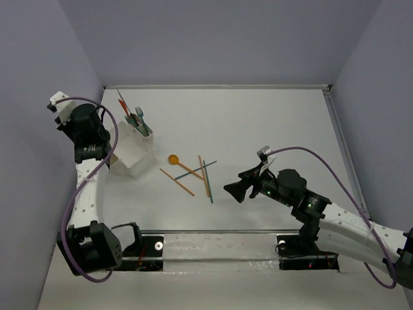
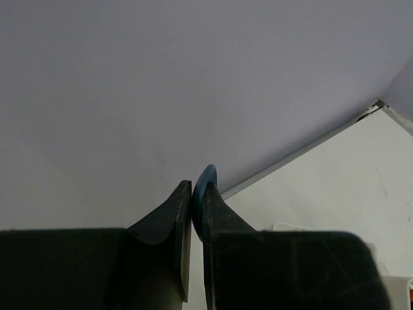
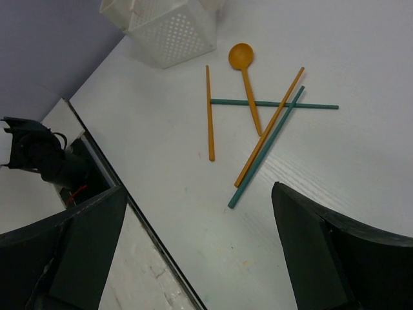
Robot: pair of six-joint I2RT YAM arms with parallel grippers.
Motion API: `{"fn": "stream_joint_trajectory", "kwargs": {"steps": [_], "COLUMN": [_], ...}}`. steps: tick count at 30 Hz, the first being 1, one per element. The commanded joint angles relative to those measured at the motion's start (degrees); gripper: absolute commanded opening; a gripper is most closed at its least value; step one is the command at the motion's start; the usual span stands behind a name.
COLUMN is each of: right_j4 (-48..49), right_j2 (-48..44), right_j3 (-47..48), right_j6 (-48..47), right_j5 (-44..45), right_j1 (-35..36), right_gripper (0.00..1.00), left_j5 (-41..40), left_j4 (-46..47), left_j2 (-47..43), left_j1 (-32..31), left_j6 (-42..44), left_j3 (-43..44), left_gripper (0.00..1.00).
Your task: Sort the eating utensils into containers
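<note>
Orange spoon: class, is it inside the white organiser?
No, the orange spoon lies on the table, apart from the white organiser.

Even diffuse light, soft shadows, sharp focus throughout.

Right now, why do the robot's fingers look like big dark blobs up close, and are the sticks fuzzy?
Left wrist view: the left fingers sit by the lens, dark with little detail, pinching a blue utensil. Right wrist view: the right fingers are dark too, but the orange spoon and teal stick look sharp. Top view: even light, faint shadows.
</note>
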Motion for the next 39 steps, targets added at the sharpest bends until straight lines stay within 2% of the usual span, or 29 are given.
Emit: {"fn": "stream_joint_trajectory", "kwargs": {"steps": [1, 10, 11, 14, 15, 18, 19, 20, 22, 23, 24, 27, 28, 30, 35, 37, 39], "right_j4": [2.9, 3.0, 2.8, 1.9, 1.7, 0.3, -0.1, -0.4, -1.8, -2.3, -2.7, -3.8, -4.1, -5.2, -6.2, -6.8, -7.6], "right_j2": [-0.8, 0.5, 0.8, 1.8, 2.2, 3.7, 4.8, 5.4, 7.7, 8.7, 10.7, 14.2, 15.5, 19.9, 30.5, 36.1, 41.6], "right_j3": [0.1, 0.2, 0.3, 0.9, 1.0, 1.9, 2.6, 2.9, 4.1, 4.6, 5.2, 7.6, 8.5, 11.7, 19.1, 23.4, 26.6], "right_j6": [-0.4, -0.4, -0.5, -0.8, -0.8, -0.9, -1.0, -1.1, -1.2, -1.2, -1.7, -1.7, -1.9, -2.2, -3.8, -5.1, -7.5], "right_j5": [-0.5, 0.3, 0.4, 2.3, 2.8, 3.8, 4.1, 4.2, 3.9, 3.9, 3.4, 2.5, 1.7, 0.3, -2.4, -2.0, -2.0], "right_j1": [0.5, 0.5, 0.5, 0.5, 0.5, 0.5, 0.5, 0.5, 0.5, 0.5, 0.5, 0.5, 0.5, 0.5, 0.5, 1.0, 1.0], "right_gripper": [1.0, 1.0, 1.0, 1.0, 1.0, 1.0, 1.0, 1.0, 0.92, 0.87, 0.76, 0.62, 0.5, 0.44, 0.4, 0.39, 0.38], "left_j5": [-2.3, 0.3, 0.5, 1.3, 1.6, 3.2, 3.6, 4.6, 6.4, 7.1, 7.8, 13.2, 15.1, 20.7, 35.1, 47.1, 52.6], "left_j4": [5.7, 8.6, 8.6, 9.1, 9.2, 9.2, 9.0, 8.8, 8.2, 7.3, 7.1, 5.3, 4.8, 2.9, -0.2, -0.9, -1.1], "left_j2": [-0.8, -0.3, -0.1, 0.6, 0.7, 0.6, 0.6, 0.5, 0.0, -0.1, -0.8, -2.5, -3.8, -6.0, -12.0, -15.8, -19.9], "left_j1": [0.2, 0.2, 0.2, 0.2, 0.2, 0.2, 0.2, 0.2, 0.2, 0.2, 0.2, 0.2, 0.2, -0.9, -3.2, -3.8, -3.8], "left_j6": [3.2, 2.9, 2.6, 1.7, 1.4, -0.1, -0.5, -1.2, -2.1, -2.6, -3.8, -6.3, -8.4, -11.5, -16.6, -18.9, -20.3], "left_j3": [-3.1, -7.0, -7.1, -8.5, -8.9, -9.3, -9.2, -9.0, -8.0, -7.6, -6.4, -4.6, -3.0, -0.6, 0.9, -0.4, -3.1], "left_gripper": [0.0, 0.0, 0.02, 0.18, 0.29, 0.49, 0.61, 0.66, 0.77, 0.8, 0.84, 0.89, 0.9, 0.91, 0.93, 0.94, 0.96]}}
